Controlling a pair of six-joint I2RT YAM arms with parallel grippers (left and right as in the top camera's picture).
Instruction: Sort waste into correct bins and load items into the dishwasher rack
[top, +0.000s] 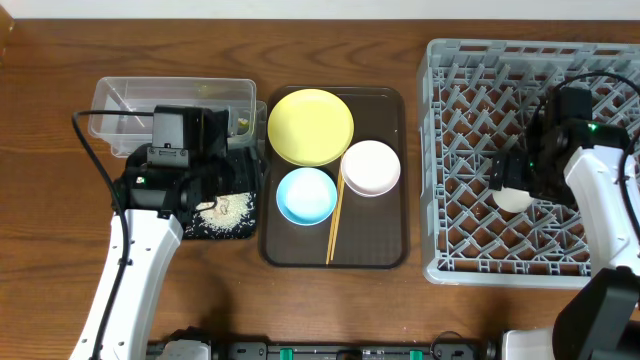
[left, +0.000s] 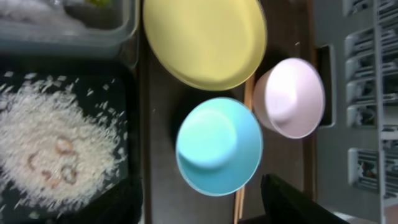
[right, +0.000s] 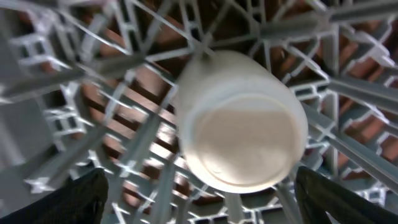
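— Where was the small white cup?
— In the dishwasher rack, at 7 o'clock from its centre, lying on the pegs. Its long axis ran toward your wrist camera, tipped to 11 o'clock. One round end faced you (mouth or base, too blurred to tell).
— And my right gripper?
— Spread wider than the cup, gripping nothing. Your left gripper gaped too, empty, by the black tray, where rice lay. At its 3 o'clock was the brown tray: yellow plate at 12, white bowl at 3, blue bowl at 8, and chopsticks lying 12-to-6 between the bowls.
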